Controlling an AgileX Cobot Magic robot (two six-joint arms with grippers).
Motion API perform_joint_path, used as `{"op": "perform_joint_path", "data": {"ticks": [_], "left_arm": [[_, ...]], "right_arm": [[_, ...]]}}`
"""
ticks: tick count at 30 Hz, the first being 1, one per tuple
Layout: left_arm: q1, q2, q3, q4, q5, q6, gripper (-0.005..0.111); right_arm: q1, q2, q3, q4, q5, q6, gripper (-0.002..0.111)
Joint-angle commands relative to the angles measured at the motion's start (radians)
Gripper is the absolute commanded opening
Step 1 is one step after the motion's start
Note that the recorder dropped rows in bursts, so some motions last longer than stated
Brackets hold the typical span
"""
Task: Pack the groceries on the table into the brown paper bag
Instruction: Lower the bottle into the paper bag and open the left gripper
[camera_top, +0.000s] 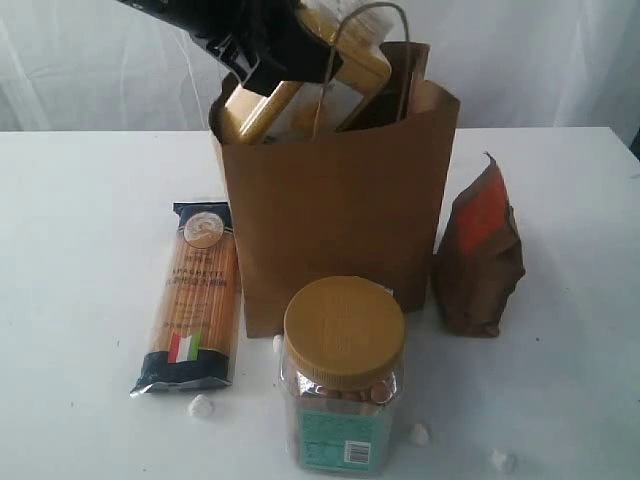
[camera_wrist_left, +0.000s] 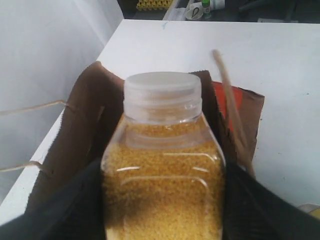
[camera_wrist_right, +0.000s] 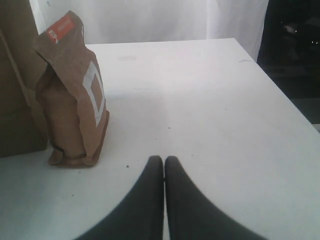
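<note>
one bottle (camera_wrist_left: 162, 145) in left pincer (camera_wrist_left: 164, 190), at bag (camera_top: 340, 220) mouth

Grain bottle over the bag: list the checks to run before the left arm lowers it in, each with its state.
1. Grip on the white-capped bottle: ok, the left fingers flank both its sides.
2. Bottle over the mouth of the brown paper bag: ok.
3. Bag upright on the table: ok.
4. The handle loop clear of the bottle: not ok, it runs close beside it.
5. Room inside the bag: cannot tell, the interior is hidden.
6. Other arm out of the way: ok, the right fingers are shut, low by the pouch.
</note>
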Motion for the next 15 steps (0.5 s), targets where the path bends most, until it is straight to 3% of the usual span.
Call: {"op": "perform_joint_path", "data": {"ticks": [1,12,15], "left_arm": [[-0.001,-0.019,-0.004,-0.048,-0.036,-0.011,0.062],[-0.001,-0.014,-0.004,-0.016,-0.046,-0.011,0.062],[-0.001,0.011,-0.004,-0.012,-0.045,-0.011,0.067]], "right_arm": [[0.001,-0.005,0.001,0.001,-0.009,0.004,0.000],[0.001,-0.005,0.001,0.001,-0.009,0.004,0.000],[0.001,-0.005,0.001,0.001,-0.009,0.004,0.000]]}}
